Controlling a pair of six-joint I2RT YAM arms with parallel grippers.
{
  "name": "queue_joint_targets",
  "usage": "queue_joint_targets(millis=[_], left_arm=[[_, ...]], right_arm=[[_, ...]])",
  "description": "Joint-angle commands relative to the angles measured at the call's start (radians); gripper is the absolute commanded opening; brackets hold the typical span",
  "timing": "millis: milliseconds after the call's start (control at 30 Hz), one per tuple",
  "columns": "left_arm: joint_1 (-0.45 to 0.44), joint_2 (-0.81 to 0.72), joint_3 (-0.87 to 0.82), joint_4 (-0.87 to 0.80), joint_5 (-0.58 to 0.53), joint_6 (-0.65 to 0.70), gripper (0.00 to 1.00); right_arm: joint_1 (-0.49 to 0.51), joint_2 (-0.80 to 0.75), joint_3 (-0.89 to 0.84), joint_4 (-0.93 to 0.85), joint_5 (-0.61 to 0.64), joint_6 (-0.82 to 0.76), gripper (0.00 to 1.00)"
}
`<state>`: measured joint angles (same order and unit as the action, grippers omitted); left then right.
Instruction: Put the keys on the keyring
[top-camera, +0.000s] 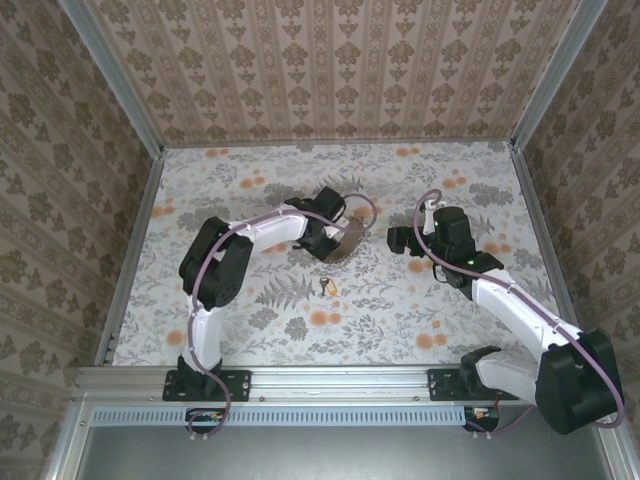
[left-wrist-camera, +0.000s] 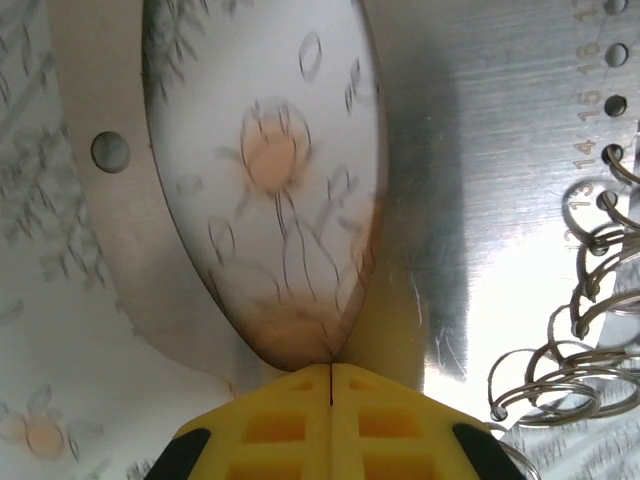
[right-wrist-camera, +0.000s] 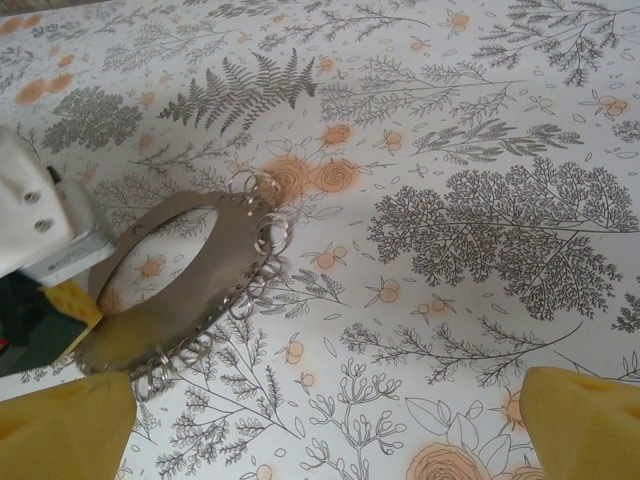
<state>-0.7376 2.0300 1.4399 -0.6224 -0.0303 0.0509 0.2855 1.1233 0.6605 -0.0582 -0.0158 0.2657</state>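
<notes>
The keyring (right-wrist-camera: 200, 300) is a flat silvery metal plate with an oval opening and several small split rings (left-wrist-camera: 580, 330) along one edge. My left gripper (left-wrist-camera: 331, 368) is shut on the plate's rim at the narrow end of the opening, its yellow pads pressed together. In the top view the left gripper (top-camera: 330, 238) holds the keyring (top-camera: 348, 246) at mid-table. The keys (top-camera: 327, 287) lie as a tiny dark and yellow-orange cluster on the table just in front of it. My right gripper (top-camera: 398, 240) stands open to the right of the plate, with nothing between its yellow fingertips (right-wrist-camera: 60, 425).
The table (top-camera: 250, 330) is covered with a floral sheet and closed in by patterned walls on three sides. Purple cables run along both arms. A metal rail (top-camera: 330, 378) crosses the near edge.
</notes>
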Motion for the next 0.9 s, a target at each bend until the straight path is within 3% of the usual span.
queue_joint_targets(millis=[0,167,400,533,667,867], left_arm=[[-0.013,-0.101,-0.057,-0.048,0.004,-0.068,0.0],[-0.033,-0.221,-0.112,-0.014,0.102,-0.139,0.0],[-0.039,-0.388,-0.136,-0.012,0.225,-0.198,0.0],[-0.042,-0.463,-0.158,0.003,0.258,-0.228,0.0],[-0.039,-0.521,-0.172,0.026,0.277,-0.252,0.0],[-0.039,-0.538,-0.161,0.03,0.288,-0.261,0.0]], right_arm=[[-0.005,-0.036,-0.017,-0.009,-0.024,0.013,1.0],[-0.003,-0.041,-0.058,0.006,-0.064,0.022,0.98],[0.013,-0.027,-0.166,0.216,-0.36,0.106,0.96],[0.1,0.005,-0.192,0.379,-0.479,0.147,0.94],[0.215,-0.024,-0.187,0.404,-0.472,0.062,0.96],[0.318,-0.063,-0.191,0.376,-0.319,-0.071,0.96]])
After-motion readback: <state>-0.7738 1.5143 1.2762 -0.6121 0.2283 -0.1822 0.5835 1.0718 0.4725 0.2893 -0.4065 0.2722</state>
